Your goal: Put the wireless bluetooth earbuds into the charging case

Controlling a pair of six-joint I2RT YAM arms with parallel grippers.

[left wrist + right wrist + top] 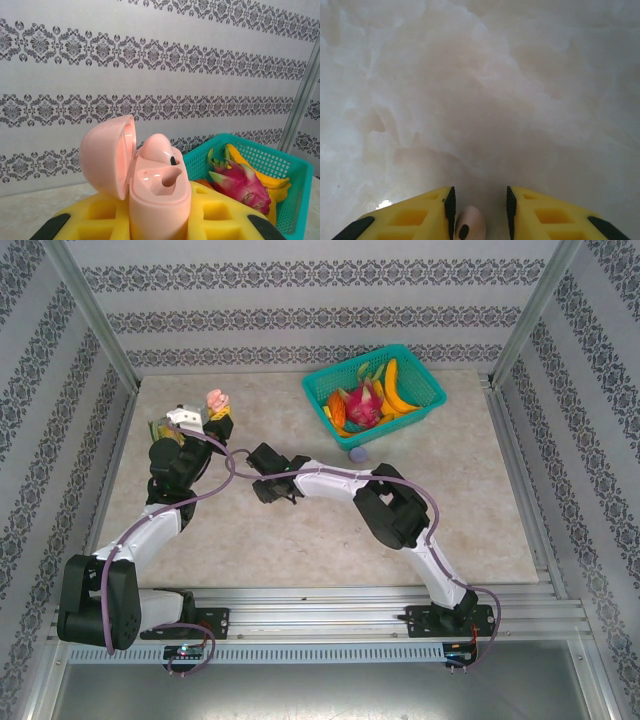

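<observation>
**One gripper loaded, one closing: case on the left, bud on the right**

Starts with the left gripper: narrowed onto the pale pink charging case, clamping its lower body between yellow foam pads. Holds that case upright, raised above the far-left corner of the surface in the overhead view. Shows the hinged lid thrown open toward the left, its glossy inner face turned to the sockets. Carries, in the far socket, a seated pink earbud with a small dark tip poking out on the right. Bares the near socket as a smooth hollow.

Turns to the right gripper: hanging close above the marble surface, a little left of its middle and just right of the left arm's wrist. Narrows around a second pale pink earbud marked with a dark oval spot. Has yet to pinch it between the yellow fingers; the lower frame edge cuts off part of the bud.

Finds, at the far edge toward the right, a teal basket of fruit, with a pink dragon fruit and yellow bananas inside. Spots a small lilac round object lying on the surface just in front of the basket, well apart from both grippers.
</observation>
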